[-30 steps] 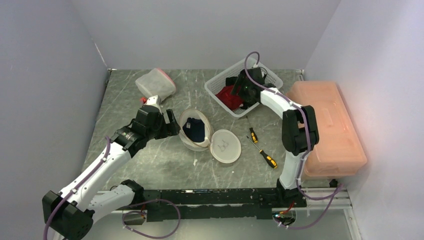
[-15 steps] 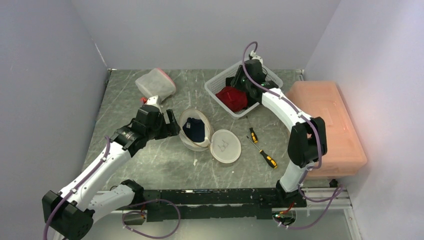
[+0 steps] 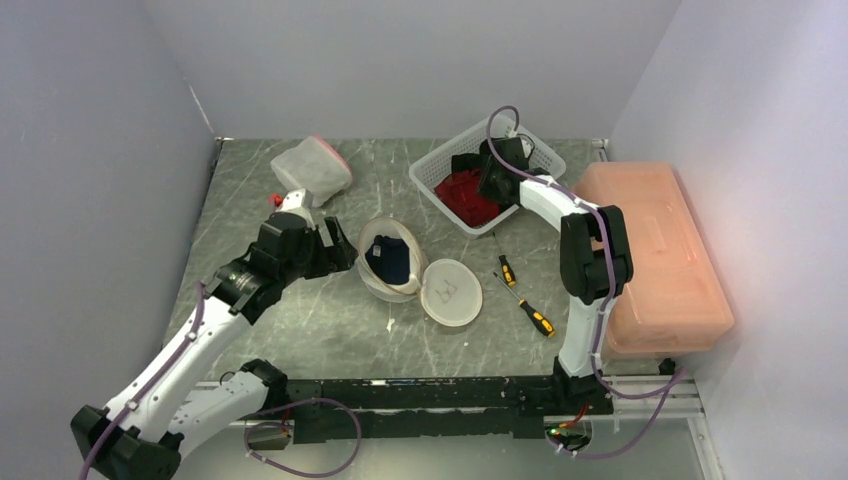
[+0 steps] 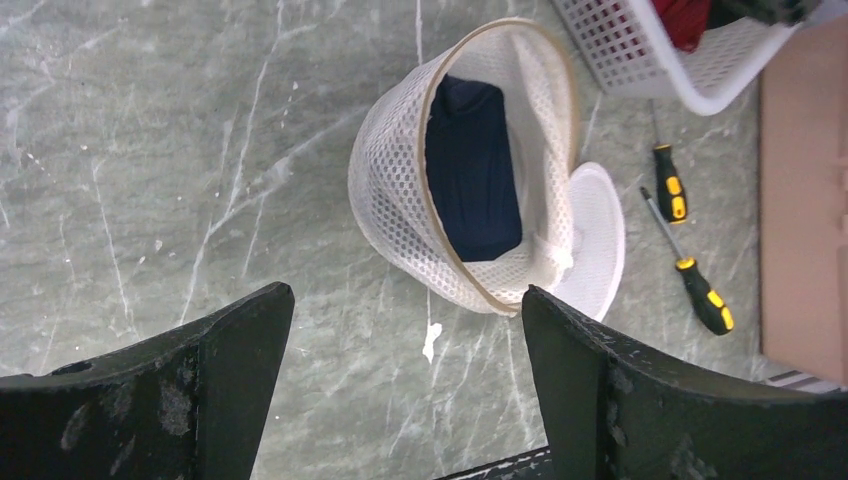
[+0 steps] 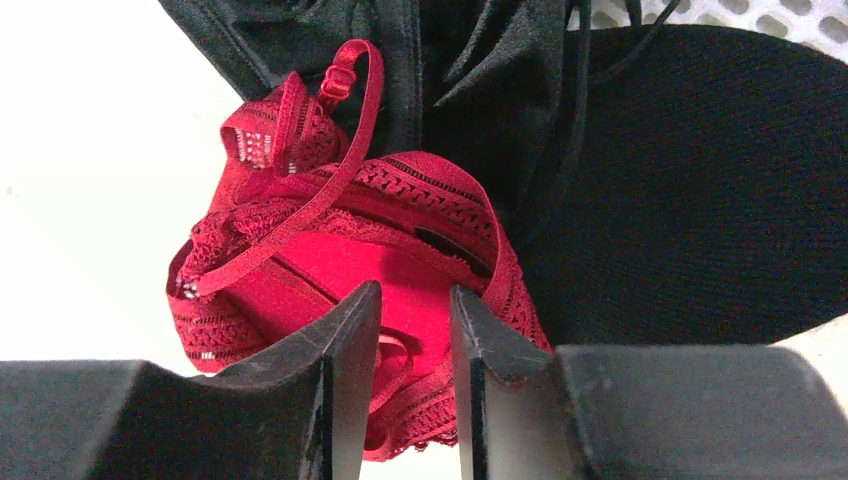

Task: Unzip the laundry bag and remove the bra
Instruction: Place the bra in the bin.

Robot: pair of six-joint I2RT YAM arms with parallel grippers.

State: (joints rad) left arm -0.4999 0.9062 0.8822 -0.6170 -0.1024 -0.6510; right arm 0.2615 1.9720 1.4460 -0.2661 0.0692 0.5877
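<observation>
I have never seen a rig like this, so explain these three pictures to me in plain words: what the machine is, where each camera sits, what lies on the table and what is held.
These are two robot arms bolted at the near edge of a grey table. One picture looks down from above. The other two come from a camera on each wrist, so the dark wedges at the bottom are that arm's own fingers. The left pincer stands wide open, holding nothing, and points at an open mesh laundry bag with a dark blue garment inside. The right pincer is partly open over a red bra among black clothing in a white basket. Two screwdrivers and a pink box lie nearby.
</observation>
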